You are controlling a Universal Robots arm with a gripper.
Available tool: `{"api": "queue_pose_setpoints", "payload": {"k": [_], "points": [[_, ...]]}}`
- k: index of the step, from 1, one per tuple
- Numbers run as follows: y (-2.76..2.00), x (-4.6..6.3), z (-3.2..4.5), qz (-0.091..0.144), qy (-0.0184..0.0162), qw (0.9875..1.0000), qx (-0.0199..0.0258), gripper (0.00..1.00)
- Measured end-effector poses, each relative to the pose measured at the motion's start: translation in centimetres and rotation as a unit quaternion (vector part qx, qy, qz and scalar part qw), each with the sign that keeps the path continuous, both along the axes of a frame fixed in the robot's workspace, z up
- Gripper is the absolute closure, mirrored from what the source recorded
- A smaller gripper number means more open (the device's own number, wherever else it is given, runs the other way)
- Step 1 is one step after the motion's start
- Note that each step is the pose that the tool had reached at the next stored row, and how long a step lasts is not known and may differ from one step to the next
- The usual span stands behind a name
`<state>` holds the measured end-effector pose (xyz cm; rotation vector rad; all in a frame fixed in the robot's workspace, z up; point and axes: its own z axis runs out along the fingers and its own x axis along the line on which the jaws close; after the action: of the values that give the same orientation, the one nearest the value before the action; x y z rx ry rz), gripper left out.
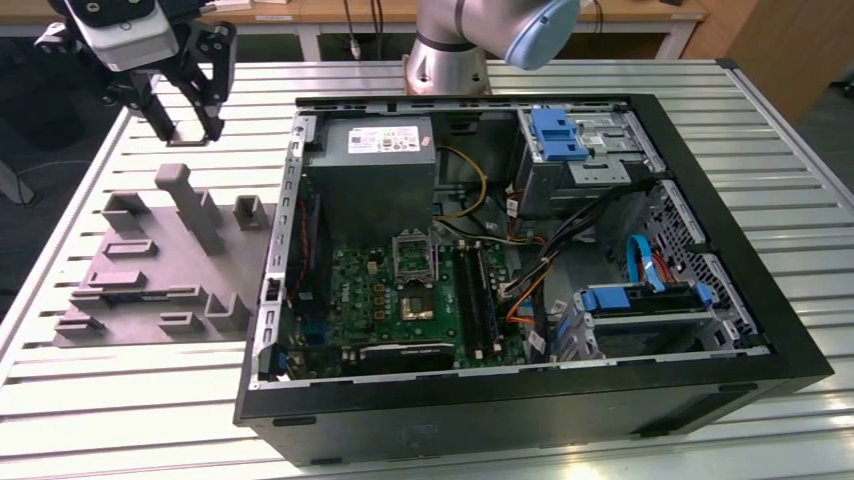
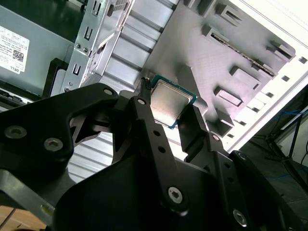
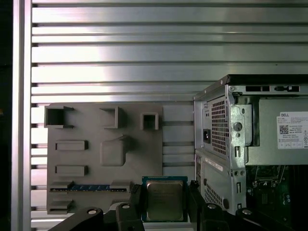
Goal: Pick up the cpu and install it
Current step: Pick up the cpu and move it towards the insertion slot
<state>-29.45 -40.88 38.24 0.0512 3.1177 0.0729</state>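
In both wrist views, cpu (image 3: 164, 200) between jaws

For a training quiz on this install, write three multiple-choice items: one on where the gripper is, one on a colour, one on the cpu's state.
1. Where is the gripper relative to the computer case? A) inside it B) outside it, on the exterior view's left C) under it
2. The parts tray is: A) red B) yellow C) grey
3. The cpu is: A) held in the gripper B) seated in the case C) lying on the tray
Answers: 1 B, it hangs beside the case; 2 C, plain grey; 3 A, both wrist views show the gripper shut on its edges.
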Motion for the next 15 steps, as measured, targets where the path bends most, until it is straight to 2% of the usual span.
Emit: {"api": "queue_pose_setpoints", "payload": {"k": [15], "points": [[0.00,0.38,-0.02,0.000,0.0000,1.0000,0.0000,0.53]]}}
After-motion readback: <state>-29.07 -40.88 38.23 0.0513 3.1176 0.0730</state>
